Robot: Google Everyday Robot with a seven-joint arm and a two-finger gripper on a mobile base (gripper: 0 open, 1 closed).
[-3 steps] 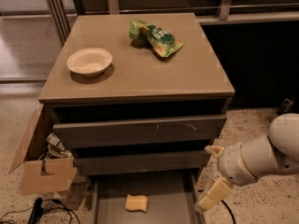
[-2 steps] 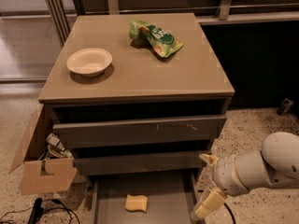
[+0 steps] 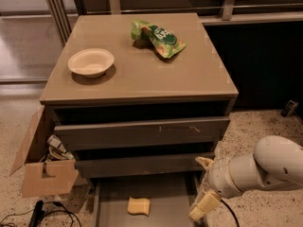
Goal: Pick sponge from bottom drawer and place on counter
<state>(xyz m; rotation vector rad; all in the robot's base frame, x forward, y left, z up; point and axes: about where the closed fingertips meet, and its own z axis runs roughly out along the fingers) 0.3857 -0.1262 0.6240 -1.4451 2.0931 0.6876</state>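
The pale yellow sponge (image 3: 138,205) lies flat on the floor of the pulled-out bottom drawer (image 3: 165,193), near its front middle. My gripper (image 3: 202,186) hangs at the drawer's right wall, to the right of the sponge and a little above it. Its two cream fingers are spread apart and hold nothing. The white arm reaches in from the lower right. The tan counter (image 3: 142,74) tops the cabinet above.
A cream bowl (image 3: 91,62) sits on the counter's left and a green snack bag (image 3: 157,37) at its back. An open cardboard box (image 3: 42,174) leans against the cabinet's left side, with black cables (image 3: 38,214) on the floor. The two upper drawers stand slightly open.
My arm and gripper have moved down and left, from beside the cabinet's right edge to the right wall of the bottom drawer. The sponge has not moved.
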